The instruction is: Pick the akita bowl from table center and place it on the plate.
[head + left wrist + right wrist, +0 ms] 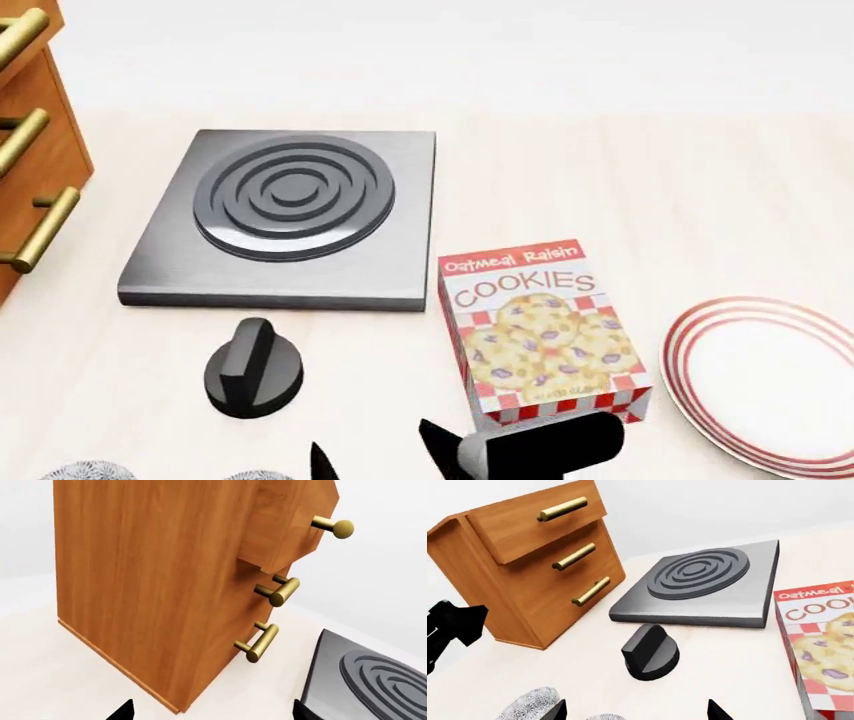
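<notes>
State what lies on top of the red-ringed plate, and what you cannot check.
Nothing shows on the plate in the head view: its white middle is bare, and no akita bowl sits there. Its right edge is cut off by the picture's border, so that part cannot be checked.

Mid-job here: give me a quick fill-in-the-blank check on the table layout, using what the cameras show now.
1. The cookie box reads Oatmeal Raisin ____.
2. The plate has ____ rings around its rim.
3. The wooden drawer unit shows ____ brass handles.
4. The black knob lies nearer the robot than the grey ____, directly in front of it.

Missing words: COOKIES; red; three; burner
</notes>
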